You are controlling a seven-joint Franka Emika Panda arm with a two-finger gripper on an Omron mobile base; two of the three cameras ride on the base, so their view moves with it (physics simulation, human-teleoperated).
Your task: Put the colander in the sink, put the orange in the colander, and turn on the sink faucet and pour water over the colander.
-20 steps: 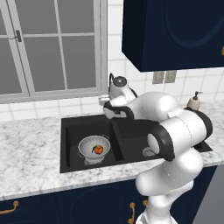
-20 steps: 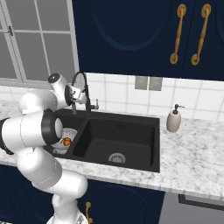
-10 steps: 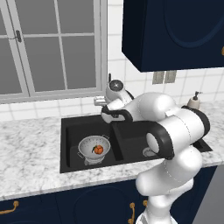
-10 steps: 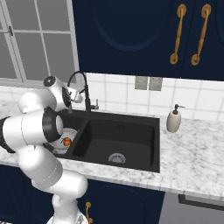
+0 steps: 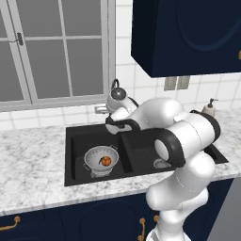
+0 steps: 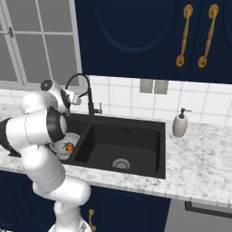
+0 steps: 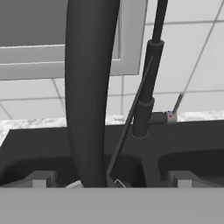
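the colander (image 5: 101,159) sits in the left basin of the sink (image 5: 75,141), with the orange (image 5: 106,161) resting inside it, so what looks left is the water. the gripper (image 5: 100,109) hovers at the back rim by the sink faucet (image 6: 89,97), jaws spread wide and holding nothing. in the hand view the faucet's neck (image 7: 89,87) runs close between the finger tips, with the base column and its small side lever (image 7: 174,110) further back to one side.

risks, as i judge them: the lever is small and sits off to the side of the hand's line, so closing or pushing here could catch the neck instead and swing the spout without starting the flow. whether the spout is over the colander's basin cannot be told, so water might miss it. a low sweep could also knock the colander and tip the orange out.

the counter (image 5: 33,164) is grey-veined white marble, backed by white tile, with a window (image 5: 56,52) to the left and dark navy cabinets (image 6: 136,36) with brass handles above. a beige soap dispenser (image 6: 180,125) stands to the right of the sink.
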